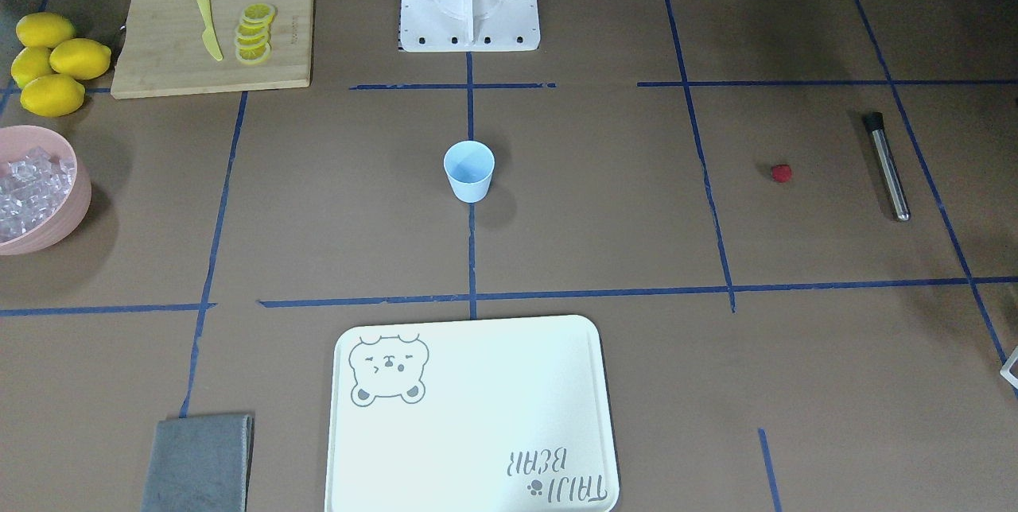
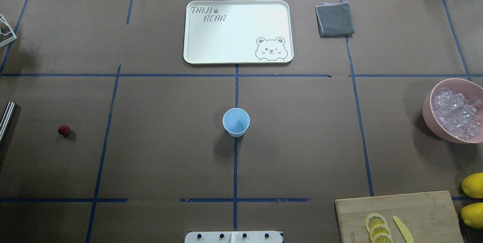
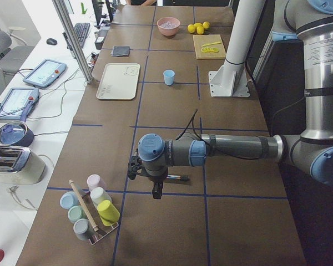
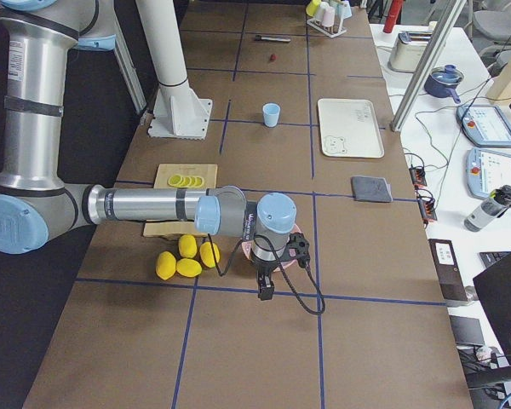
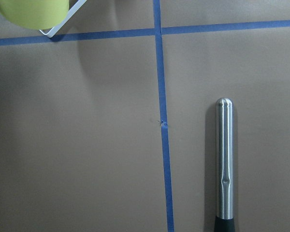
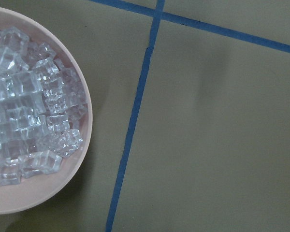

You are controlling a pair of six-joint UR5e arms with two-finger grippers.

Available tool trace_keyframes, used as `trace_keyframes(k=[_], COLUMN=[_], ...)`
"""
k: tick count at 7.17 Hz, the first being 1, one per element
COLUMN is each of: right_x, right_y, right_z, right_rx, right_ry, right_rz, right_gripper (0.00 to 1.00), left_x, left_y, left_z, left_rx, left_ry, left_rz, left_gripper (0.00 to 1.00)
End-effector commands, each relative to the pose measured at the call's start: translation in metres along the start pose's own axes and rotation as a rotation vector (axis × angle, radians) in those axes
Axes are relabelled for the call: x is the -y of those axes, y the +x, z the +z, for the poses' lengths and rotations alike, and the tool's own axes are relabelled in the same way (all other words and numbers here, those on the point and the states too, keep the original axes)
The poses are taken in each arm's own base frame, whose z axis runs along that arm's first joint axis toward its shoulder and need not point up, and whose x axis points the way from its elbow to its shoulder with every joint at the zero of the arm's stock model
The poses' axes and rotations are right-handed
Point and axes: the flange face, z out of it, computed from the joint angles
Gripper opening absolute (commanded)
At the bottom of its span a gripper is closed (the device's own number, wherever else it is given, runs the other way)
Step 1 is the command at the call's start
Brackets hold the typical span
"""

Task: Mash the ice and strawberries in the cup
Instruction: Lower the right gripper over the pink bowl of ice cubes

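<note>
- Far left: a steel rod (image 2: 6, 120) lies well in from the surface's edge. The left fingers (image 3: 156, 192) hang well above it. They are wide open.
- Near the rod, the strawberry (image 2: 63, 130) sits alone. It looks small, soft and apt to roll or bruise, so a light pinch across its middle looks best.
- Centre: the cup (image 2: 236, 122) stands upright and looks empty. It is probably light enough to tip, and there is open room on every side.
- Right: ice (image 2: 456, 116), hard and likely slippery, fills a pink bowl (image 2: 428, 109). A top cube's flat faces seem the best hold, minding the rim.
- The right fingers (image 4: 265, 288) hover near the bowl. They are wide open.
</note>
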Motion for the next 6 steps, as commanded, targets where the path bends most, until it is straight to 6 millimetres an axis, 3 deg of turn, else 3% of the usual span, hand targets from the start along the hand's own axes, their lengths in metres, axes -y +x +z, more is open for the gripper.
trace_keyframes(k=[1,6], right_x=[-0.001,-0.013], right_y=[0.0,0.001], right_z=[0.001,0.01], right_rx=[0.0,0.052], right_ry=[-0.001,-0.008], right_rz=[0.002,0.018], right_gripper=[1.0,1.0], left_x=[-0.008,-0.031], left_y=[0.002,0.008], left_z=[0.0,-0.004], left_rx=[0.041,0.034], left_ry=[-0.006,0.0], left_rz=[0.024,0.024], left_gripper=[1.0,1.0])
